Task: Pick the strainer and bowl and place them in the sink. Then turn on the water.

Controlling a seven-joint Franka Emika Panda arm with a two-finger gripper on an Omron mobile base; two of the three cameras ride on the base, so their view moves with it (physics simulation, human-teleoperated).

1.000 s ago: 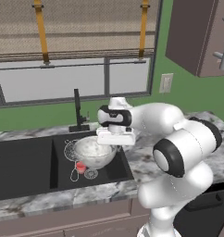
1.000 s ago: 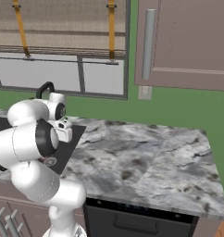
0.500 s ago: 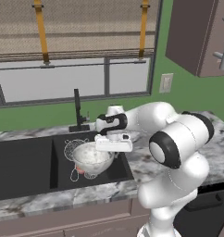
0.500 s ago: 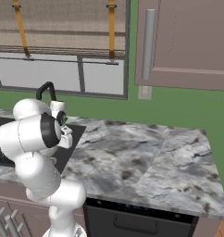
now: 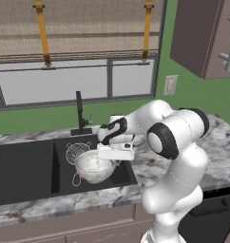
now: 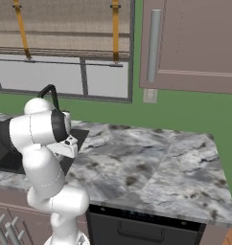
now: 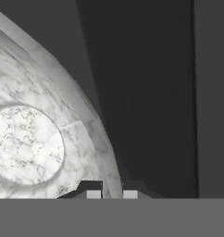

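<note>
Sink (image 5: 26, 171), bowl (image 5: 93, 166) mouth-up inside

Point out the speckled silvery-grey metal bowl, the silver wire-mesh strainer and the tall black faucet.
Speckled silvery-grey metal bowl (image 5: 92, 166): left base view, inner wall.
Silver wire-mesh strainer (image 5: 76, 152): left base view, mesh basket.
Tall slim black faucet (image 5: 79, 110): left base view, upright stem.

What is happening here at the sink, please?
The white robot arm is lowering the bowl into the right basin of the black sink. Its gripper has the jaws shut on the bowl's rim, as the hand view shows. The strainer already lies in the same basin, just behind the bowl. No water runs from the faucet yet.
</note>
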